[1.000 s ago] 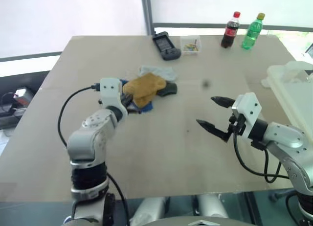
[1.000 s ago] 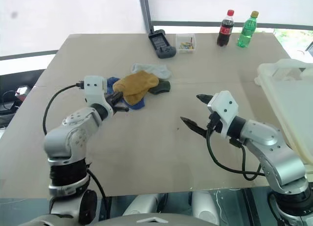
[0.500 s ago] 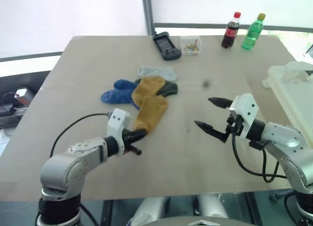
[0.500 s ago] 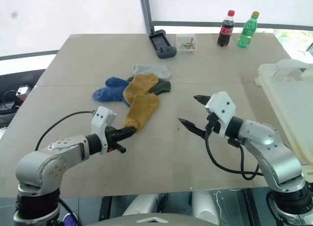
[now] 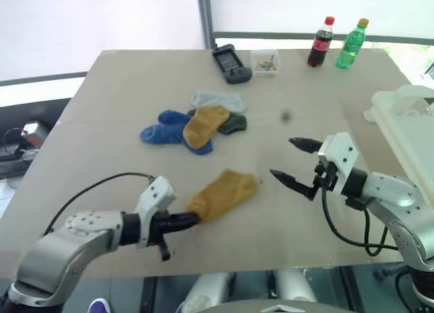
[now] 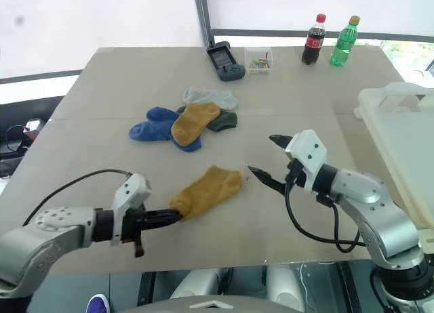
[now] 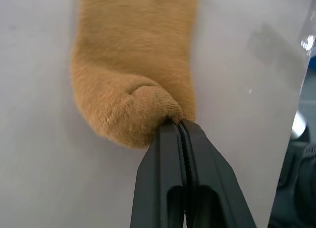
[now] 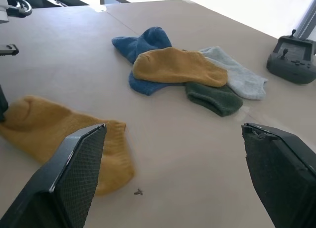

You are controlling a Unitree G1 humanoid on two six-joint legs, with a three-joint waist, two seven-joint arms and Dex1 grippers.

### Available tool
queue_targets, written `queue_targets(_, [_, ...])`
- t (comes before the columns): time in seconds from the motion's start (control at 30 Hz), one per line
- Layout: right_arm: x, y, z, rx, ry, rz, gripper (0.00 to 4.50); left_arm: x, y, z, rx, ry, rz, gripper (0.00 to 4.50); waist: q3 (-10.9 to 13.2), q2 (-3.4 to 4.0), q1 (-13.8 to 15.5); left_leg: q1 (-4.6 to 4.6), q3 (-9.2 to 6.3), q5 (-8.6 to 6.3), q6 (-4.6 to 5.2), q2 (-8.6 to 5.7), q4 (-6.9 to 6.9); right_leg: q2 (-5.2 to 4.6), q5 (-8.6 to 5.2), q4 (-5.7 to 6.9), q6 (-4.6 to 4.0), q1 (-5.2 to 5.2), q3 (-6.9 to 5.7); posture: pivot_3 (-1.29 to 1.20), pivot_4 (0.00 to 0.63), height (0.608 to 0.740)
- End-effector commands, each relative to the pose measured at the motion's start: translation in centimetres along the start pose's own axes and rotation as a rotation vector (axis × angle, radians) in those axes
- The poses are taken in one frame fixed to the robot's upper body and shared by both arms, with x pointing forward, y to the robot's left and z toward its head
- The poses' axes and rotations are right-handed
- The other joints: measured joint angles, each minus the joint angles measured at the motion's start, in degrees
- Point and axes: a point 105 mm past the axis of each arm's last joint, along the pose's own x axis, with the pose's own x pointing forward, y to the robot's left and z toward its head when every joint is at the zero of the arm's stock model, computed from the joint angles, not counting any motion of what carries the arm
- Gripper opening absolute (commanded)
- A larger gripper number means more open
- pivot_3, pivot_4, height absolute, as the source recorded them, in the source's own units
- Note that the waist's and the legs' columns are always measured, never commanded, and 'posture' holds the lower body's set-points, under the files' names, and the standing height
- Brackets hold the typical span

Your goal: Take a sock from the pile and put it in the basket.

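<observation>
My left gripper [image 5: 192, 219] pinches the edge of a mustard-yellow ankle sock [image 5: 222, 194] lying on the tan tabletop [image 5: 122, 110], near the pile of socks [image 5: 196, 121] beyond, while my right gripper [image 5: 293, 161] hovers with fingers spread, the whitish translucent plastic basket [image 5: 407, 133] at far right.

Head stereo pair looks forward and down over the table [image 5: 122, 96] from the near edge; both eyes take in the whole tabletop, the right eye's picture offset slightly sideways. Left wrist camera sits very close, looking along the closed left gripper [image 7: 180, 127] onto the mustard sock [image 7: 133, 65] it pinches. Right wrist camera looks low across the table between the spread fingers [image 8: 74, 173] of the right gripper [image 8: 177, 173]. It shares that sock and the pile [image 8: 182, 72] with the head views.
</observation>
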Motion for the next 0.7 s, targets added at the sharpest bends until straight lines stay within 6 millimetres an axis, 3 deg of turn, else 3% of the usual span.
queue_targets(0.03, [0.5, 1.5, 0.1, 0.013, -0.007, 0.099, 4.5, 0.6, 0.0, 1.1, 0.162, -0.043, -0.035, 0.07, 0.0, 0.01, -0.04, 0.0, 0.0, -0.01, 0.01, 0.0, -0.02, -0.01, 0.0, -0.02, 0.0, 0.0, 0.0, 0.0, 0.15, 0.74])
queue_targets(0.13, [1.5, 2.4, -0.9, 0.018, 0.016, 0.177, 4.5, 1.5, 0.5, 1.1, 0.298, -0.044, -0.043, 0.07, 0.0, 0.01, -0.12, 0.0, 0.02, -0.02, 0.04, 0.0, -0.05, -0.03, 0.0, -0.07, 0.0, 0.0, 0.0, 0.0, 0.15, 0.74])
queue_targets(0.47, [6.0, 4.1, -3.7, 0.011, 0.044, 0.316, 4.5, 3.9, 0.0, 1.7, 0.409, -0.066, -0.159, 0.07, 0.01, 0.0, -0.19, -0.03, 0.02, -0.05, 0.1, 0.01, -0.03, -0.02, 0.02, -0.08, -0.01, -0.02, -0.04, 0.0, 0.15, 0.74])
queue_targets(0.6, [6.5, 3.8, -6.4, -0.012, 0.128, 0.308, 4.5, 4.9, -0.5, 2.1, 0.421, -0.082, -0.204, 0.07, 0.01, 0.0, -0.27, -0.04, 0.03, -0.05, 0.1, 0.0, 0.01, -0.03, 0.02, -0.06, -0.01, -0.04, -0.07, 0.0, 0.15, 0.74])
queue_targets(0.67, [6.2, 3.5, -8.1, -0.022, 0.189, 0.293, 3.98, 5.2, -0.6, 2.3, 0.427, -0.086, -0.218, 0.0, 0.01, 0.01, -0.26, -0.03, 0.02, -0.05, 0.1, 0.0, 0.03, -0.02, 0.02, -0.03, -0.01, -0.03, -0.08, 0.0, 0.15, 0.74])
queue_targets(0.7, [6.0, 3.4, -8.7, -0.024, 0.21, 0.284, 3.49, 5.3, -0.6, 2.3, 0.431, -0.085, -0.219, 0.0, 0.01, 0.01, -0.29, -0.03, 0.02, -0.05, 0.1, 0.0, 0.03, -0.01, 0.02, -0.03, -0.01, -0.04, -0.08, 0.0, 0.15, 0.74])
